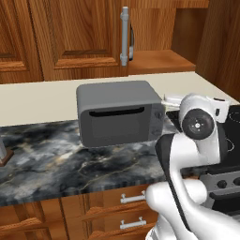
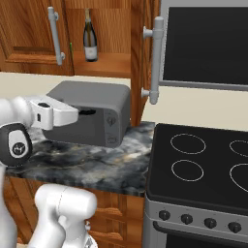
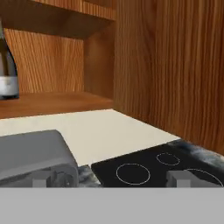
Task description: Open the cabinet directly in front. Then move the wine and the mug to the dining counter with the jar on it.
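The cabinet [image 2: 101, 43] stands open, its right door [image 2: 145, 58] swung out edge-on, with the wine [image 2: 90, 36] upright on its shelf above the grey microwave [image 2: 92, 116] on the desk [image 2: 97, 167], while the tool [image 3: 111, 179], low beside the stove [image 2: 203, 164], is spread and holds nothing.

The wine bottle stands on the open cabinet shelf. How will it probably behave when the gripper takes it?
The wine is tall and slender on a narrow base, so it would probably tip if pushed high on its neck. Its smooth dark glass looks slippery and breakable, so a firm grip low on the body seems safer. It stands upright back from the shelf's front edge.
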{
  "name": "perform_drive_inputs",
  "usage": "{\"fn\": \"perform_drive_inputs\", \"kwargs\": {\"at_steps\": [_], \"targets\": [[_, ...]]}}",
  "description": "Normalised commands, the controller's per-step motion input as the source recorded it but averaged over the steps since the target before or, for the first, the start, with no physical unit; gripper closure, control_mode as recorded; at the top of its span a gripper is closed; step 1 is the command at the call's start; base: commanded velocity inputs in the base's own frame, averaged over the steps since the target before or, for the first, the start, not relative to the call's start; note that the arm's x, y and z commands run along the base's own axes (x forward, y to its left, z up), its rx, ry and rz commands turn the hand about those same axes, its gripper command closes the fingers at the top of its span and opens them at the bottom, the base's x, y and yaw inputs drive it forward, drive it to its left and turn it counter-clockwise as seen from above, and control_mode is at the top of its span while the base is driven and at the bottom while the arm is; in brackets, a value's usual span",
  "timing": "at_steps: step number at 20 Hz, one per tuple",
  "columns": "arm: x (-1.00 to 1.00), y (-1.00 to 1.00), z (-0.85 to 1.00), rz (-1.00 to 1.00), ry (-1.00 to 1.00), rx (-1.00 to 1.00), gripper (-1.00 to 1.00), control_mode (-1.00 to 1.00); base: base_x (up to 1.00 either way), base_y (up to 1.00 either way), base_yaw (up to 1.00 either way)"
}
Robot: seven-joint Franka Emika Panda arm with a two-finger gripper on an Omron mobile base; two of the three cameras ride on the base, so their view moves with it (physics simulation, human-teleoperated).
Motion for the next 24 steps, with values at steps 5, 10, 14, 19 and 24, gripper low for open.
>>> {"fn": "perform_drive_inputs", "kwargs": {"at_steps": [5, 10, 14, 19, 24], "targets": [[-0.22, 0.87, 0.16, 0.60, 0.00, -0.04, -1.00, -1.00, 0.00, 0.00, 0.00], [-0.04, 0.85, 0.49, 0.30, -0.07, 0.00, -1.00, -1.00, 0.00, 0.00, 0.00], [0.00, 0.55, 0.74, 0.12, -0.18, 0.00, -1.00, -1.00, 0.00, 0.00, 0.00], [0.22, 0.40, 0.67, 0.05, -0.14, 0.00, -1.00, -1.00, 0.00, 0.00, 0.00], [0.47, 0.11, 0.50, 0.01, -0.04, 0.00, -1.00, -1.00, 0.00, 0.00, 0.00]]}}
